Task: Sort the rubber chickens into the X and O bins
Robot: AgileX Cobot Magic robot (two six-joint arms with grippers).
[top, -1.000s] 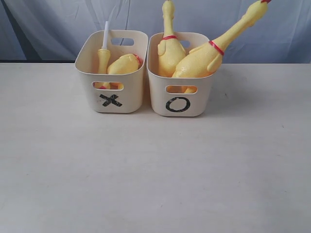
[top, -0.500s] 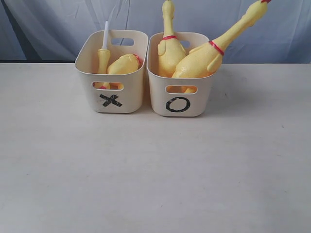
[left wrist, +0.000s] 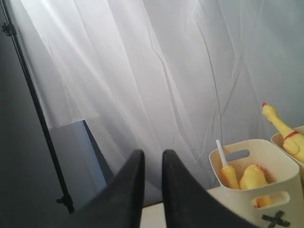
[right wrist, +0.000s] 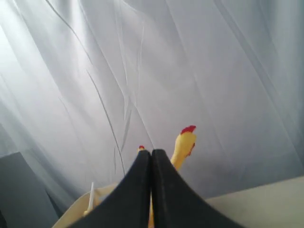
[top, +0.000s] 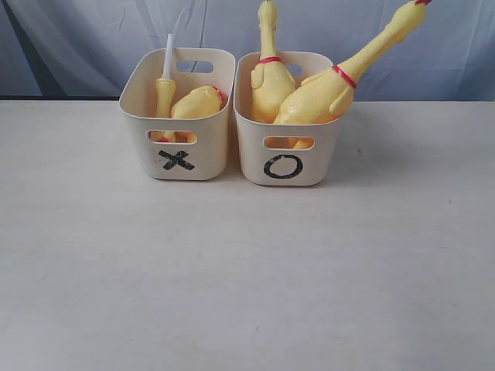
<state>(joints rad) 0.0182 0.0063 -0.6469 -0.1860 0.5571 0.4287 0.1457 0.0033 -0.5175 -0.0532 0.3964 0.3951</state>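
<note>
All four chickens are binned, and the X bin [top: 210, 154] and O bin [top: 251, 158] sit side by side, nearly touching, at the far side of the table [top: 247, 270] in front of the curtain [top: 93, 39]. The X bin holds the small chicken [top: 165, 94], upright with its white stem poking above the rim, and a curled large chicken [top: 199, 102] lying beside it and touching it. The O bin holds the upright chicken [top: 271, 85], neck straight up with a red collar, and the leaning chicken [top: 317, 97], also collared, tilted to the right with its head well out past the rim. Neither arm shows in the exterior view. Left gripper [left wrist: 151, 159]: fingers slightly parted with a narrow gap, nothing between them, raised off to the side of the X bin (which shows in its wrist view along with two of its chickens). Right gripper [right wrist: 151, 154]: fingers pressed together, empty, aimed at the curtain. A chicken head [right wrist: 184, 142] with a red comb shows past the tips; I cannot tell which chicken it is.
</note>
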